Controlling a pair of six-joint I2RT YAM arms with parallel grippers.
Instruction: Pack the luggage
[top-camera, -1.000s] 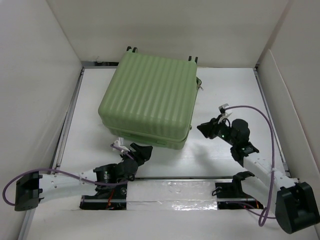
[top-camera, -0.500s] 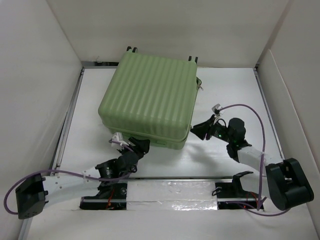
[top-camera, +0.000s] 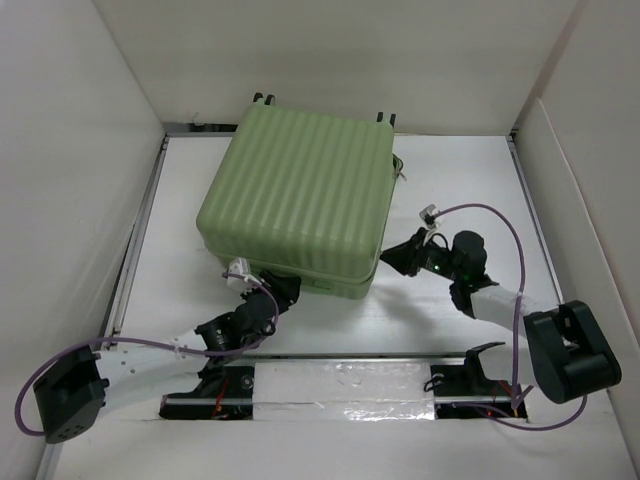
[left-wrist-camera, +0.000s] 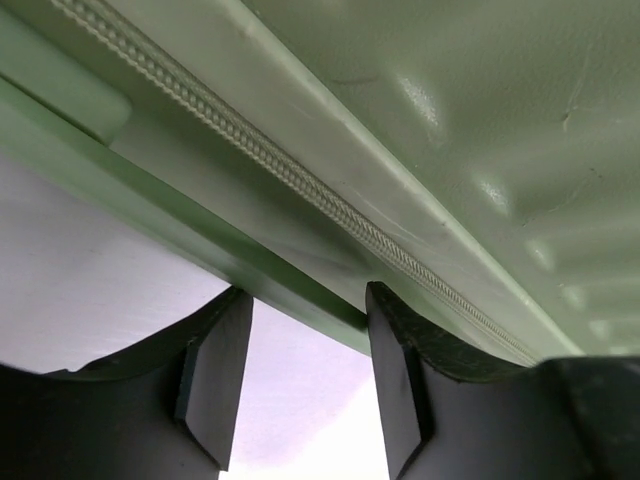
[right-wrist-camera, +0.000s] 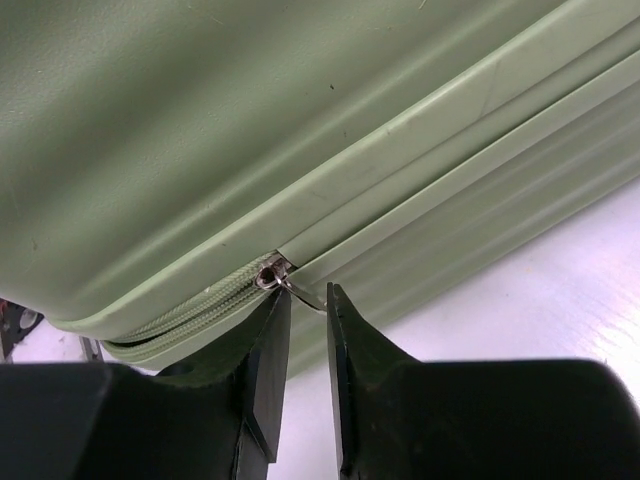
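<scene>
Lying flat toward the back of your table (top-camera: 460, 170), the suitcase (top-camera: 300, 195) is closed, its contents hidden. Your left gripper (left-wrist-camera: 305, 312) stands half open at its near rim, holding nothing. Your right gripper (right-wrist-camera: 307, 300) is nearly closed at the zipper pull (right-wrist-camera: 272, 275); you cannot tell whether it grips.

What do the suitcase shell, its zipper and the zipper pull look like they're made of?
luggage shell: probably hard moulded plastic, light green, semi-matte. It has rigid ribs, soft highlights and fine scratches.
zipper: looks like plastic coil on green tape, matte. The teeth are fine and regular and match the shell's colour.
zipper pull: metal, shiny silver, with bright glints.
</scene>
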